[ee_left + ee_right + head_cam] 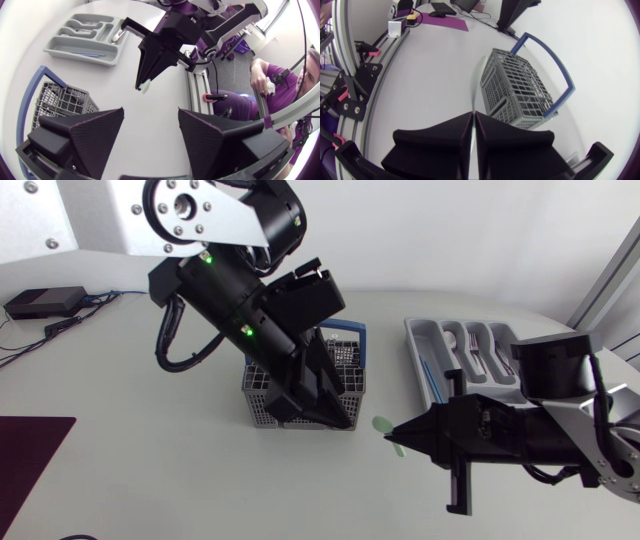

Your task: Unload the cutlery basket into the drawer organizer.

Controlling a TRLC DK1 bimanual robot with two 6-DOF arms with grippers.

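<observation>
Right gripper [394, 436] was clamped shut on what looked like a pale green spoon [383, 423]. It held the spoon over the table just beside the cutlery basket [258, 396], rounded end poking out past the fingertips and long axis seemingly at an angle to the gripper's own line. The drawer organizer [416, 332] lay behind that gripper, back along the right arm toward the table's far side, so the right arm was much the nearer and would probably need to draw back and turn the spoon lengthwise to a compartment. Left gripper [150, 134] hung over the basket, fingers spread with nothing between them.
</observation>
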